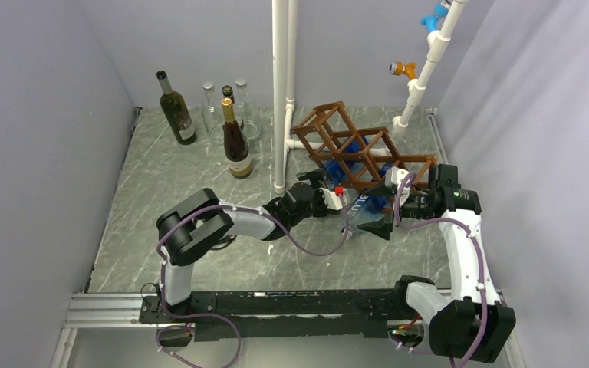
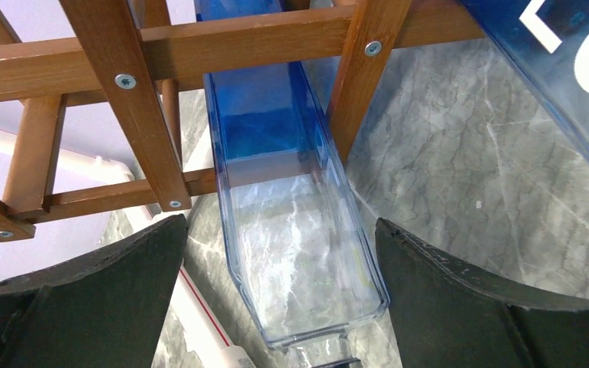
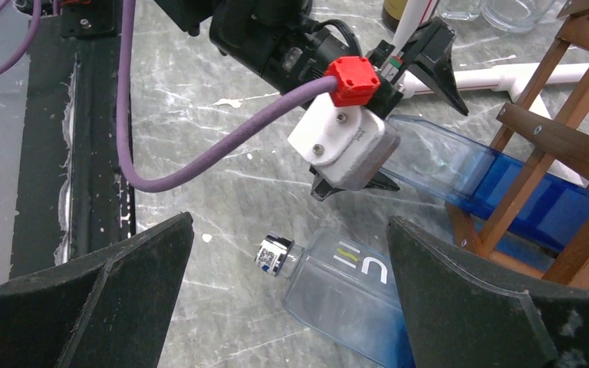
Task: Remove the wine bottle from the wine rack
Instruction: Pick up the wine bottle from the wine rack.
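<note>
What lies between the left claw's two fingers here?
The clear end of a square blue bottle lodged in the wine rack, left wrist view.

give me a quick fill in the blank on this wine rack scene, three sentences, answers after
1. The wine rack is built of brown ____ bars.
2. The left pincer has its jaws ____, one on each side of the blue bottle that sticks out of the rack.
3. The other bottle sticking out of the rack by the right pincer has a ____ cap.
Missing words: wooden; open; silver.
</note>
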Available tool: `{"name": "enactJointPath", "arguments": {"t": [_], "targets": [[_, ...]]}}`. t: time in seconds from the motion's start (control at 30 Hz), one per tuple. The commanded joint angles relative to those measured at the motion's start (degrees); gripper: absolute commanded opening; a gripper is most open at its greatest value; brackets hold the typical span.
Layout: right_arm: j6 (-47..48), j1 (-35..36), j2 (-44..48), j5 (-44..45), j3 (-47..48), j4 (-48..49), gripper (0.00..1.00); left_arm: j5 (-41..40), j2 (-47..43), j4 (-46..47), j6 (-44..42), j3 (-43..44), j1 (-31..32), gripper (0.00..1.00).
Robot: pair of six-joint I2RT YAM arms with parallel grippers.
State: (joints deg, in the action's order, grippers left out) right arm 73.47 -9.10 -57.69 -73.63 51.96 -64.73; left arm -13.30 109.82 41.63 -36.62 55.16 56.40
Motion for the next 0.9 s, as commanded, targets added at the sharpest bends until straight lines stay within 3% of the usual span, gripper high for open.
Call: {"name": "enactJointPath", "arguments": {"t": [0.0,0.53,0.67,0.77,0.87], "targets": [[2.32,-0.68,0.60,-2.79,-0.24,-1.17,1.00,0.94,0.69,-6.10,2.78,4.54,-1.44,0.96],[3.63,-1.79,1.28,-3.38,-0.20,-2.38,1.00,1.69,1.85,-12.70,5.35,8.98,-2.84,0.74],[3.87,-1.97,1.33,-3.47,-0.28,-2.60,1.00,1.26,0.60,-12.65,6.20,8.04,-2.71,0.50],[3.96,-2.06,1.44,-3.46,-0.21,-2.59,1.00,0.20,-0.54,-11.69,5.71,7.03,-2.33,0.22],[4.04,-2.15,1.48,-3.44,-0.37,-2.68,1.00,-1.84,-1.59,-9.85,4.13,5.60,-1.19,0.06]]}}
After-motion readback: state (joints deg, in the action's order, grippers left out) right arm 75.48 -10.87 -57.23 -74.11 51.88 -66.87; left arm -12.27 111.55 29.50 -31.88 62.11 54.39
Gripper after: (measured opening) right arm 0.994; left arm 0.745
